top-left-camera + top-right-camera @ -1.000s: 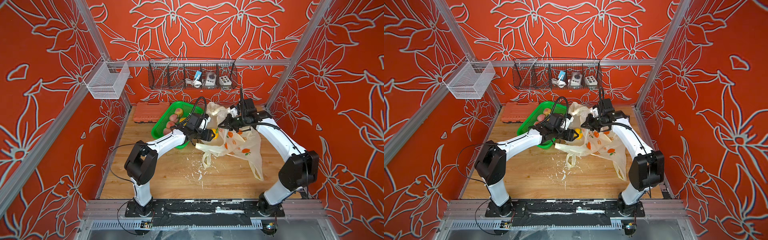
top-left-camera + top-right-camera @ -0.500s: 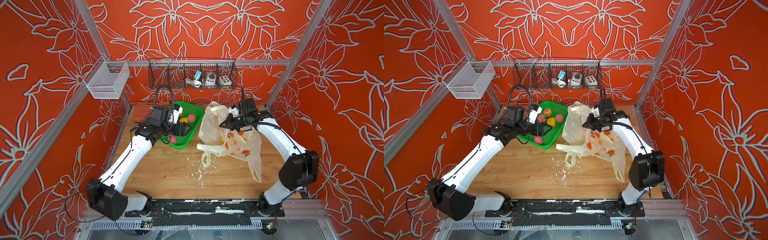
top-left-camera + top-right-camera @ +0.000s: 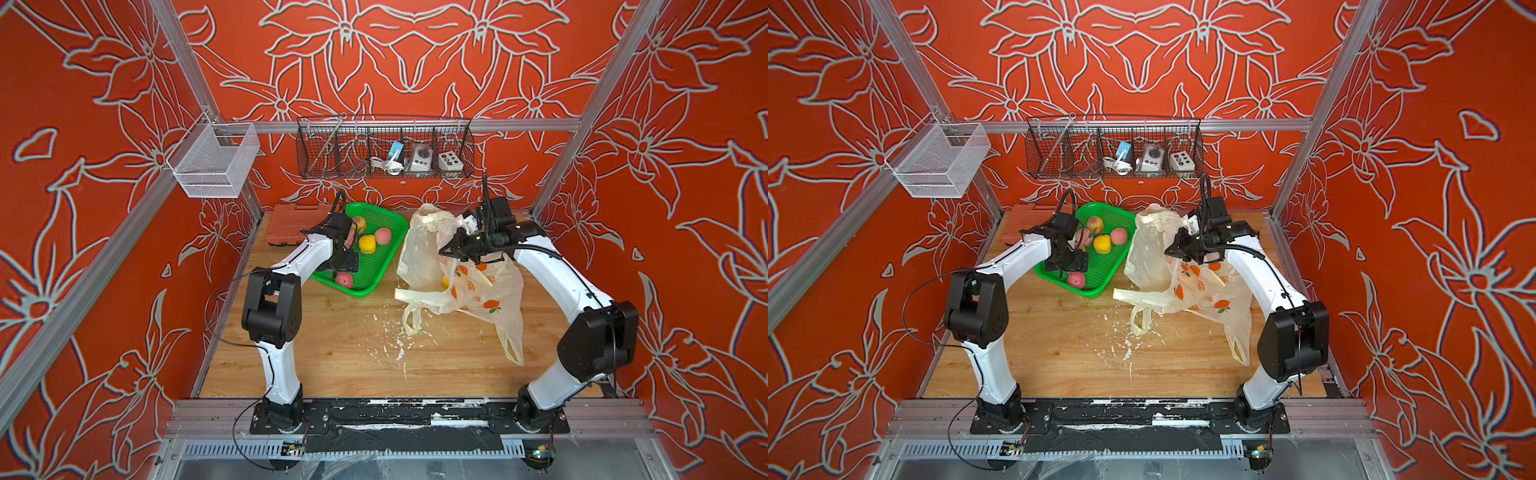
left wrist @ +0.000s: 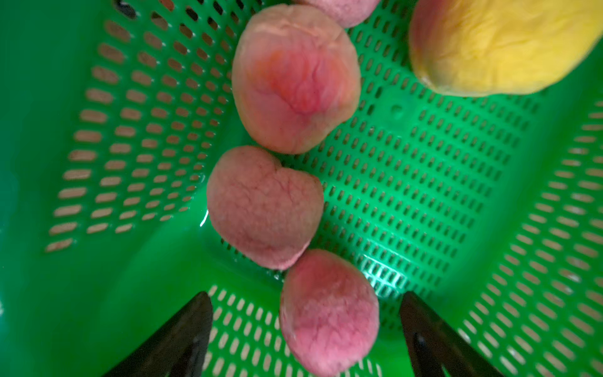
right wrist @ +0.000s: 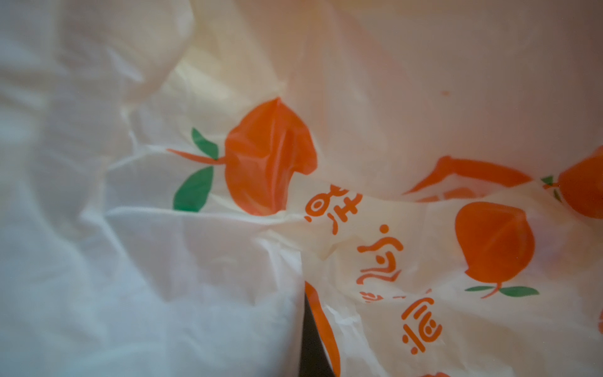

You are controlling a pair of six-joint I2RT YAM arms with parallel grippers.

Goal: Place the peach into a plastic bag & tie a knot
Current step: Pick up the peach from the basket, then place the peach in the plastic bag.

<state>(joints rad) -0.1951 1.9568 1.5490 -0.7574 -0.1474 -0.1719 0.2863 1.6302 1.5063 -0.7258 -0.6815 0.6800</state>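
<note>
Several pink peaches and a yellow one point(image 3: 367, 243) lie in the green basket point(image 3: 362, 292) point(image 3: 1091, 293). My left gripper point(image 3: 345, 266) point(image 3: 1067, 264) point(image 4: 305, 297) hangs open over the basket. One peach point(image 4: 328, 313) point(image 3: 344, 280) sits between its spread fingers, and neither finger touches it. The plastic bag point(image 3: 419, 249) point(image 3: 1148, 249) point(image 5: 228, 277), cream with orange fruit prints, stands at mid-right. My right gripper point(image 3: 446, 251) point(image 3: 1173, 249) point(image 5: 306, 326) is shut on its upper edge and holds the mouth up. A yellow fruit point(image 3: 445, 281) shows faintly inside the bag.
An orange case point(image 3: 286, 224) lies behind the basket at the back left. A black wire rack point(image 3: 384, 149) with small devices hangs on the back wall, and a white mesh basket point(image 3: 212, 162) on the left rail. White scraps point(image 3: 395, 345) litter the wooden table.
My left gripper has drawn back from the bag's mouth to the green basket and opened wider. The right gripper has kept its hold on the bag.
</note>
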